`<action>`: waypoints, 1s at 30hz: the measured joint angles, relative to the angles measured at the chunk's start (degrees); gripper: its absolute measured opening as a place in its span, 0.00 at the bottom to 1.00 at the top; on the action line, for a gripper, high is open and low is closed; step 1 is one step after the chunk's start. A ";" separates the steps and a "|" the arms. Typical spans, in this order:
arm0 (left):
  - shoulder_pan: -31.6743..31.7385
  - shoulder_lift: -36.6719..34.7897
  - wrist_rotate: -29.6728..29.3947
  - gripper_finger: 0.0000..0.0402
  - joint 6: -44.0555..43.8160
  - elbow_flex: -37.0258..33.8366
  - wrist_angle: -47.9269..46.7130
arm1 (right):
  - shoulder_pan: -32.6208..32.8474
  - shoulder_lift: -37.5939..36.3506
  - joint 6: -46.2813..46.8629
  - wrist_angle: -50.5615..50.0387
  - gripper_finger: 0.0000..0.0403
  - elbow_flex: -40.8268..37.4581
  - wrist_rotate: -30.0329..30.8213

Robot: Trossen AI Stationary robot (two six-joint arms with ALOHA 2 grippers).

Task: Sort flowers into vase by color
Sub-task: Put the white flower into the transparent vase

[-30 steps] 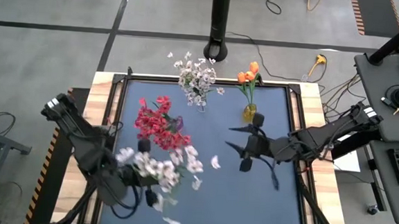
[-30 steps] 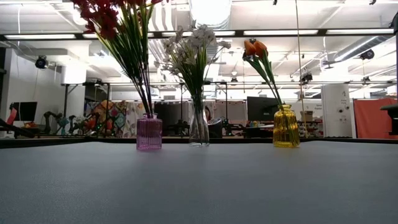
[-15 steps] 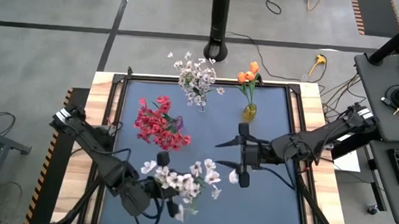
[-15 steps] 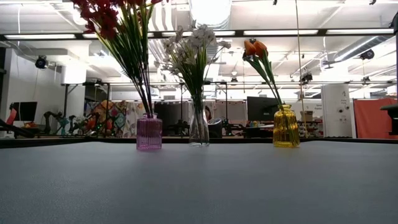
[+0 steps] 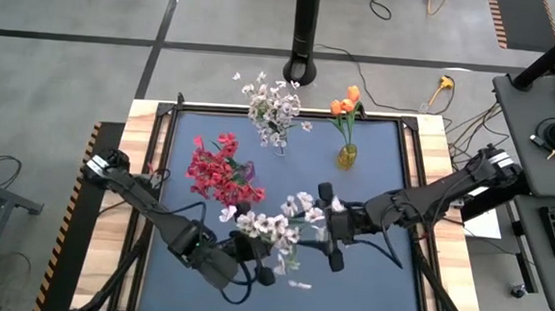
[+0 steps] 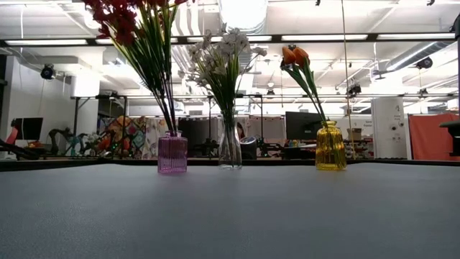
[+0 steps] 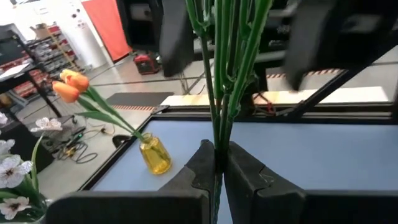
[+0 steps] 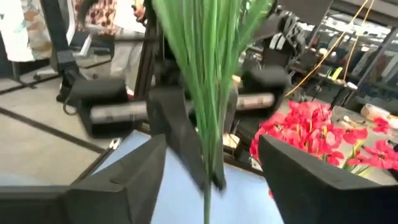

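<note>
My left gripper [image 5: 258, 258] is shut on a spray of white-pale pink flowers [image 5: 279, 225], held above the middle of the table near its front. The green stems [image 7: 225, 68] rise from its fingers. My right gripper [image 5: 330, 225] faces it from the right, open, one finger on either side of the stems [image 8: 205, 87]; I see no touch. At the back stand three vases: a pink vase [image 6: 172, 152] with red flowers [image 5: 221, 169], a clear vase [image 6: 230, 148] with white flowers [image 5: 273, 107], and a yellow vase [image 6: 330, 146] with orange buds [image 5: 346, 105]. The low view shows neither gripper. My left gripper pinches the spray's bundled green stems [image 7: 217, 144] low down between its two fingers. The fingers lie about level, coming from the table's near left, across the stems. The spray stands roughly upright and clear of the table, with its blossoms above the fingers and a short stem end [image 8: 206, 202] below them.
The red flowers [image 8: 311, 127] lean out over the table just behind and to the left of the held spray. The table's wooden rim [image 5: 144, 128] frames the dark mat. Bare mat [image 6: 230, 216] lies in front of the vases.
My left gripper has carried the white spray from the near left toward the table's middle and a little down, keeping hold. My right gripper has turned to face it and moved left, so that its fingers now stand on either side of the stems.
</note>
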 joint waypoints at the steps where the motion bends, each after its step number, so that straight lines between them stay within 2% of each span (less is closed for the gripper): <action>1: 0.45 0.45 0.02 0.01 -0.02 0.00 0.32 | 0.00 0.36 -0.63 0.88 0.65 0.00 0.01; 5: 1.42 1.64 0.00 0.01 -0.07 0.00 0.68 | 0.02 1.53 -1.69 2.57 0.73 0.00 -0.01; 9: 1.34 1.77 0.04 0.01 -0.05 0.00 0.91 | -0.11 1.76 -1.17 3.15 0.71 0.00 0.01; 12: 1.35 1.61 0.02 0.01 -0.04 0.00 1.19 | -0.11 1.67 -1.10 3.29 0.62 0.00 0.01; 22: 1.64 1.59 -0.02 0.05 0.07 0.00 1.61 | -0.11 1.44 -0.78 3.14 0.25 0.00 0.04; 26: 1.74 1.59 0.00 0.05 0.31 0.00 1.77 | -0.11 1.44 -1.05 3.13 0.15 0.00 0.08; 30: 1.74 1.59 0.02 0.05 0.46 0.00 1.77 | -0.11 1.42 -1.14 3.13 0.10 0.00 0.20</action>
